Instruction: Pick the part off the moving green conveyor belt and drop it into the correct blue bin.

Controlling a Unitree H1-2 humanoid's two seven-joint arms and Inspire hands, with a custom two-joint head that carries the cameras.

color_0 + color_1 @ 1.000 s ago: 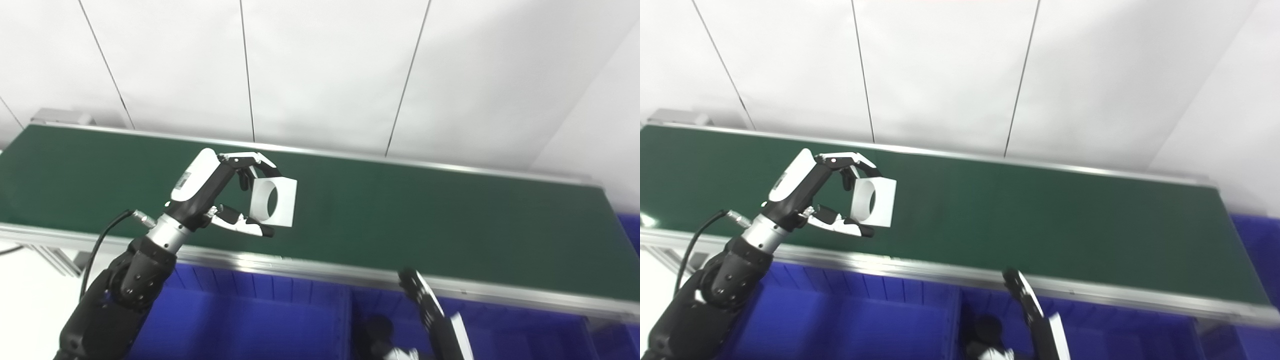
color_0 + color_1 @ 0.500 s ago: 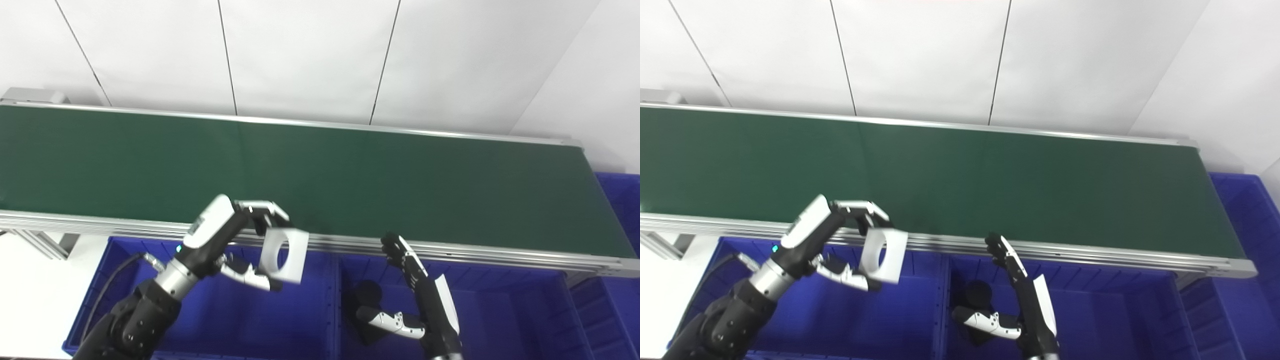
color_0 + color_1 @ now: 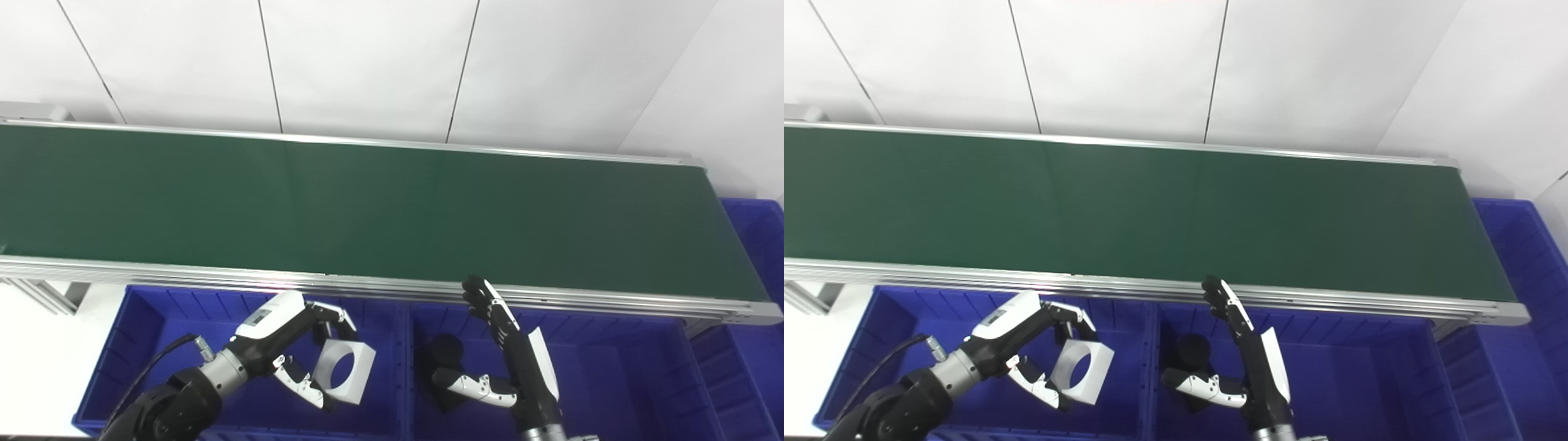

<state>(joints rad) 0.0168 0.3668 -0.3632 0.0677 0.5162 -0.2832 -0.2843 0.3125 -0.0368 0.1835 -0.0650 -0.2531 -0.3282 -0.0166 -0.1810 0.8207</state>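
My left hand [image 3: 288,349] is shut on the part [image 3: 343,380], a white square block with a round hole through it. It holds the block inside the left blue bin [image 3: 141,343], just below the conveyor's near rail. It also shows in the right eye view [image 3: 1081,370]. My right hand [image 3: 508,361] is open, fingers pointing up, over the middle blue bin [image 3: 625,380]. The green conveyor belt [image 3: 380,208] carries nothing that I can see.
A black round object [image 3: 446,355] lies in the middle bin beside my right hand's thumb. Another blue bin [image 3: 756,245] stands at the right end of the belt. A white panelled wall [image 3: 367,61] rises behind the conveyor.
The camera has tilted down, bringing the bins into view. My left hand has carried the block from above the belt, over the near rail and down into the left bin.
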